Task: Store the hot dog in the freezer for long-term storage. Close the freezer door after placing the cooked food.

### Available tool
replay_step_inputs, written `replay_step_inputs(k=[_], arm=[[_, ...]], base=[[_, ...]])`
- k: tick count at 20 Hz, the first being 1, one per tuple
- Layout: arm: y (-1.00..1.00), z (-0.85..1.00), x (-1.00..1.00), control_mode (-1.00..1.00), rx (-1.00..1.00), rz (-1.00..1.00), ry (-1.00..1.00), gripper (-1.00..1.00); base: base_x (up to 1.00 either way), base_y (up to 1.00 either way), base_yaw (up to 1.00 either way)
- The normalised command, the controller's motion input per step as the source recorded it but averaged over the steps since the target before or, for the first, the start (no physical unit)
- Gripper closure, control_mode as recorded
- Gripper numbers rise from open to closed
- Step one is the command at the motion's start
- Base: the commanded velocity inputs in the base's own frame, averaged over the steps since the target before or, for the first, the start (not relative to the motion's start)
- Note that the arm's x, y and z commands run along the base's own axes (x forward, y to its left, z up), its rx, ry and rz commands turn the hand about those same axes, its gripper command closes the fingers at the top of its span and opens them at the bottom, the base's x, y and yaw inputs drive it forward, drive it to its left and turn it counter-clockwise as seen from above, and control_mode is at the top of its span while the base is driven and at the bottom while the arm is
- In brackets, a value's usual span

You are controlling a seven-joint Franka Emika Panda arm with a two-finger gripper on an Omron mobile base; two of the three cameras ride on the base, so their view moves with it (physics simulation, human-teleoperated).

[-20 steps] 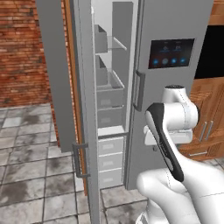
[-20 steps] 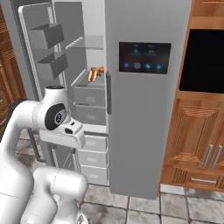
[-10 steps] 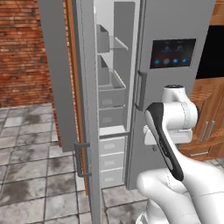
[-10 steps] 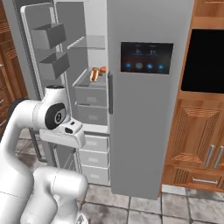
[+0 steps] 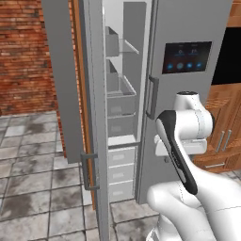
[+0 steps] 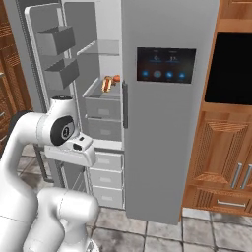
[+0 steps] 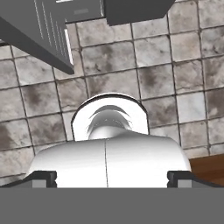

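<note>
Right base view has the hot dog point(image 6: 106, 84) already inside the freezer point(image 6: 101, 103), lying on a grey shelf about mid-height, with a round orange-red food item point(image 6: 116, 78) just behind it, touching or nearly so; I can't tell which. So I judge the placing is done and only the closing is left.

The freezer door point(image 5: 96, 122) stands swung wide out toward me, its edge facing the left base camera, long bar handle point(image 5: 88, 170) low on it. In the right base view its inner bins point(image 6: 56, 40) show. It's open that far because I needed room to reach the shelf; now it has to be pushed back.

My arm point(image 6: 59, 133) is folded in close to the base, elbow up, likely tucked clear of the door before a push.

Hard to make out: the claw itself. The hand view looks down at floor tiles point(image 7: 144, 52) and a grey fridge edge point(image 7: 39, 35); the dark tips point(image 7: 41, 178) barely poke up at the bottom corners, so I cannot tell how wide it's open, nor confirm that it's empty. From the left base side the hot dog is hidden behind the open door and its bins.
</note>
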Motion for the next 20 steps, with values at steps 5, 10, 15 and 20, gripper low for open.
replay_step_inputs(k=[5, 10, 15, 20], arm=[[0.19, 0.0, 0.0, -1.0, 0.0, 0.0, -0.01, -1.0], [0.95, 0.02, -0.04, -1.0, -0.18, -0.26, -0.16, -1.0], [0.87, 0.18, 0.11, -1.0, -0.47, -0.4, -0.2, -1.0], [0.88, 0.11, 0.48, -1.0, -0.38, -0.5, -0.22, -1.0]], base=[[0.0, 0.0, 0.0], [0.0, 0.0, 0.0], [0.0, 0.0, 0.0], [0.0, 0.0, 0.0]])
